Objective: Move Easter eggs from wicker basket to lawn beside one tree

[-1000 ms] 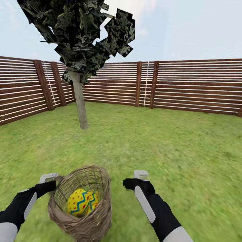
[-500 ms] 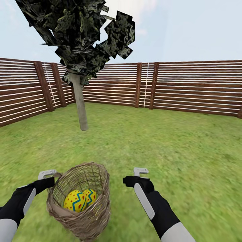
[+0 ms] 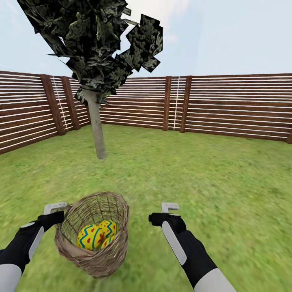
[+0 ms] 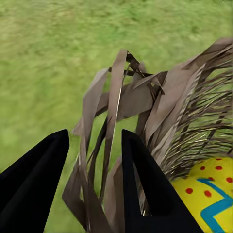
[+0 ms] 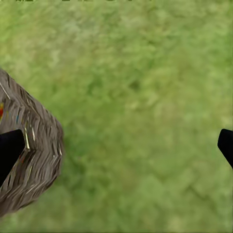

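Since a second ago: wicker basket sits slightly higher and further left in the head view, tilted. Left gripper clamps the basket's rim strands, which pass between its dark fingers, basket held off the lawn. Contents: Easter eggs, yellow, three visible. Right gripper: fingers spread wide, empty, beside the basket. Beyond: tree, then wooden fence.

Loosely woven brown wicker basket, smooth painted eggs, slatted wooden fence, mottled grass lawn
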{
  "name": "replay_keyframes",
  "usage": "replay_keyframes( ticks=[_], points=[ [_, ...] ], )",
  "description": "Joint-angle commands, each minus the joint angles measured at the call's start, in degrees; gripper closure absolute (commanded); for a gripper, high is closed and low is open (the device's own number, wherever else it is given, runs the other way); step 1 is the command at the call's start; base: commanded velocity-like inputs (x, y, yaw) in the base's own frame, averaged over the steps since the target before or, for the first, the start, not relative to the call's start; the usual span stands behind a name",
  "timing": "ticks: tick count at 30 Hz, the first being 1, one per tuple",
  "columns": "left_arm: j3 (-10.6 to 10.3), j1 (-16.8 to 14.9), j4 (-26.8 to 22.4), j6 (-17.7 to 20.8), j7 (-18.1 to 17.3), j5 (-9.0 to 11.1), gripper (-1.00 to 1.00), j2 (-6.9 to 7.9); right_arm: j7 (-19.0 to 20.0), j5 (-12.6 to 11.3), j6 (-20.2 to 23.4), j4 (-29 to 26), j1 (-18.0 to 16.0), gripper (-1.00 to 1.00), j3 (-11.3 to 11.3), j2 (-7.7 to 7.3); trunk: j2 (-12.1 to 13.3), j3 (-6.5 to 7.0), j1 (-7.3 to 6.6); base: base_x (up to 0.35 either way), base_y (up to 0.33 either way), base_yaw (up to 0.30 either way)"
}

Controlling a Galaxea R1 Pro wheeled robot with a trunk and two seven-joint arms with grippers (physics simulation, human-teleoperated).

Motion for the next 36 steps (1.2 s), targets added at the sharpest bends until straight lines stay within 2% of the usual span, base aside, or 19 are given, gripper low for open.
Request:
replay_keyframes(
  ticks=[1, 4, 6, 16, 30, 36],
  points=[
    [0.23, -0.04, -0.11, 0.42, -0.23, 0.36, 1.00, -0.03, -0.56, -0.57, 0.09, -0.05, -0.04, -1.00, 0.06, 0.00, -0.03, -0.06, 0.02, 0.296, 0.000, 0.000],
    [0.17, -0.04, -0.11, 0.42, 3.52, 0.46, 1.00, -0.06, -0.59, -0.54, 0.06, -0.05, -0.03, -1.00, 0.21, 0.00, -0.03, -0.06, 0.02, 0.322, 0.000, 0.124],
    [0.19, -0.04, -0.11, 0.42, 4.38, 0.46, 1.00, -0.06, -0.59, -0.52, 0.06, -0.05, -0.03, -1.00, 0.23, 0.00, -0.03, -0.06, 0.02, 0.329, 0.000, 0.264],
    [0.21, -0.04, -0.11, 0.42, 4.55, 0.47, 1.00, -0.03, -0.59, -0.52, 0.06, -0.05, -0.03, -1.00, 0.23, 0.00, -0.03, -0.06, 0.02, 0.329, 0.000, 0.271],
    [0.23, -0.04, -0.11, 0.45, 4.54, 0.55, 1.00, 0.02, -0.58, -0.52, 0.06, -0.05, -0.03, -1.00, 0.36, 0.00, -0.03, -0.06, 0.02, 0.330, 0.063, 0.013],
    [0.28, -0.04, -0.11, 0.42, 4.55, 0.55, 1.00, 0.11, -0.59, -0.52, 0.06, -0.05, -0.03, -1.00, 0.40, 0.00, -0.03, -0.06, 0.02, 0.330, 0.100, 0.254]
  ],
)
